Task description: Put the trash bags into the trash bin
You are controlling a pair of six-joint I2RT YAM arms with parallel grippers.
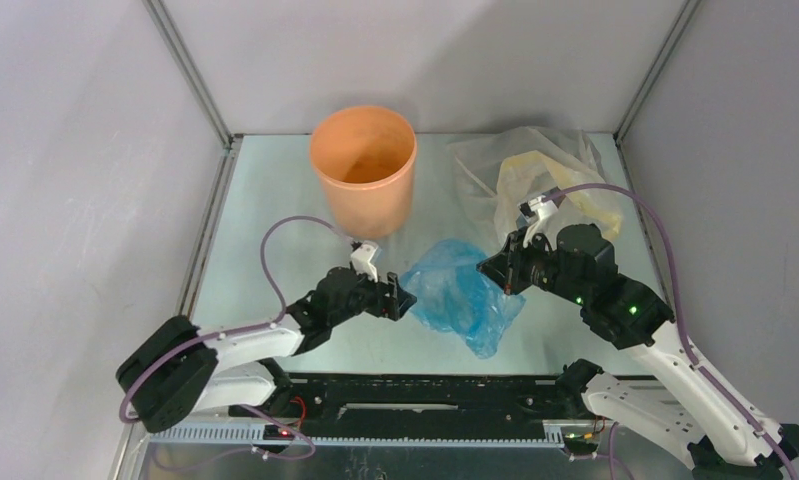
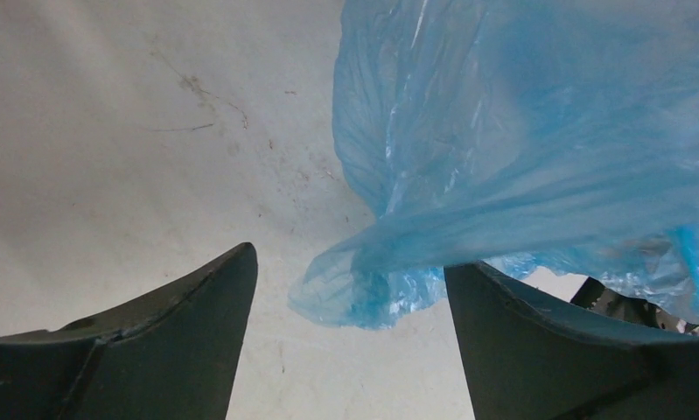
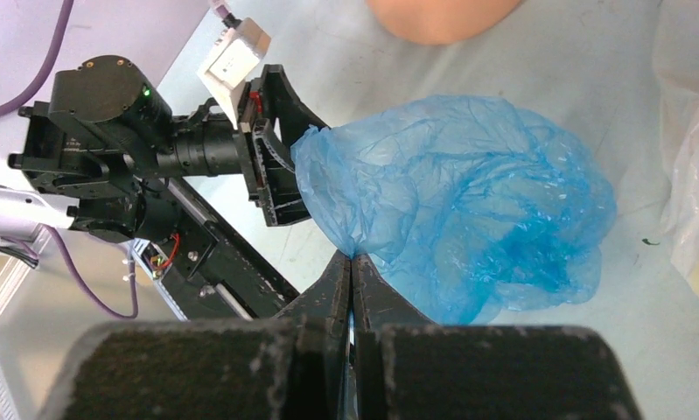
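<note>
The blue bag (image 1: 462,295) hangs from the raised right gripper over the table (image 1: 265,200), on the near side of the bin (image 1: 367,205) and a little to its right, without touching it. It is spread between the two grippers, so its long axis runs left to right across the front of the bin.

The right gripper (image 1: 490,268) is clenched. In its wrist view the fingertips meet on the edge of the film, so I judge that it grasps the bag at the end farther from the bin. The left gripper (image 1: 403,297) has its jaws wide apart at the end closer to the bin. One loose corner of the bag hangs between its fingers but is not pinched.

The left arm is nearer to the bin, which stands beyond it. The next move, I think, depends on catching this corner.

I count one blue bag (whether it has more layers I cannot tell), one bin, one yellowish clear bag (image 1: 550,180) right of the bin, and two grippers.
</note>
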